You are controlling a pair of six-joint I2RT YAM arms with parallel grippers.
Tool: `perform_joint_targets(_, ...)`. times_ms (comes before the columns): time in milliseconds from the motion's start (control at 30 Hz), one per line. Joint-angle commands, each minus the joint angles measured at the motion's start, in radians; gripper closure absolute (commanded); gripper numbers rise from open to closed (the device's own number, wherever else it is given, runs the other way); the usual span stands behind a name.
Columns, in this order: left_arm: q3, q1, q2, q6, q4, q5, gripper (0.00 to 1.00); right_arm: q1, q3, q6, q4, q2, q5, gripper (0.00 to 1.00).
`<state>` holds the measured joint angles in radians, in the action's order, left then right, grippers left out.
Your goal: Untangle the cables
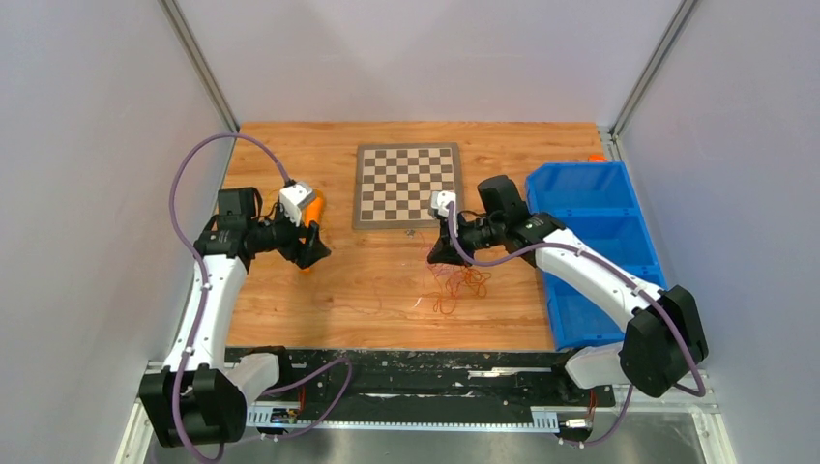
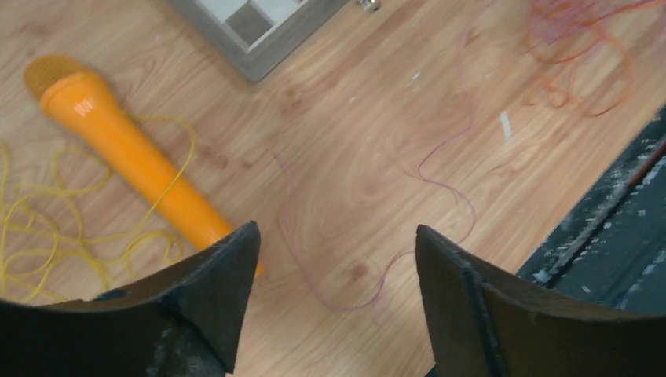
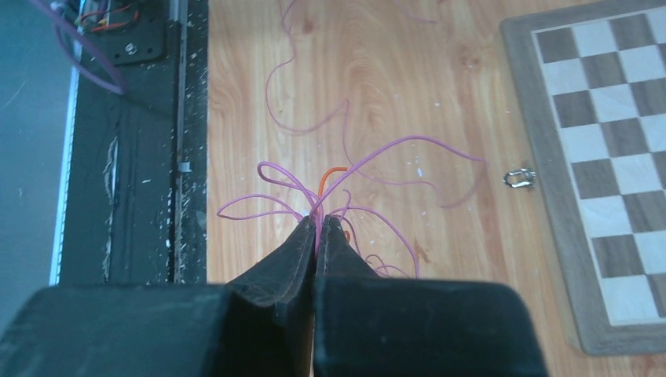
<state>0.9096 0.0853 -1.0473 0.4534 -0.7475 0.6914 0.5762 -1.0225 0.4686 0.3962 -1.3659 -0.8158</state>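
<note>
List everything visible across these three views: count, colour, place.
table: one, wood, under everything
chessboard: one, brown and cream, far centre
bin: one, blue, compartmented, right side
cylinder: one, orange, left side
yellow cable: one loose tangle, around the cylinder
reddish-orange cables: one tangle, centre
purple wires: several thin loops, pinched with an orange strand
metal ring: one, silver, beside the chessboard's near edge
small orange item: one, behind the bin, unidentifiable
arms: two, white and black, purple hoses alongside
left fingers: black, open, holding nothing
right fingers: black, shut on the purple wires
</note>
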Motion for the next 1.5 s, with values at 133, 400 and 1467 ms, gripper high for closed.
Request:
perform_joint_targets(133,0.021,-0.246,0.019,0.135,0.285,0.318,0.14,0.065,-0.051,0.154,0.063,0.023,-0.075,1.00)
perform_joint_targets(400,-0.006,-0.513,-0.073,0.366,0.432,0.317,0.20,0.126,-0.050,0.195,0.090,0.037,-0.048,0.98)
perform_joint_targets(1467,0.074,-0.536,0.198,-0.121,0.454,-0.069,1.00,0.004,0.119,0.171,-0.007,-0.289,0.259,1.00)
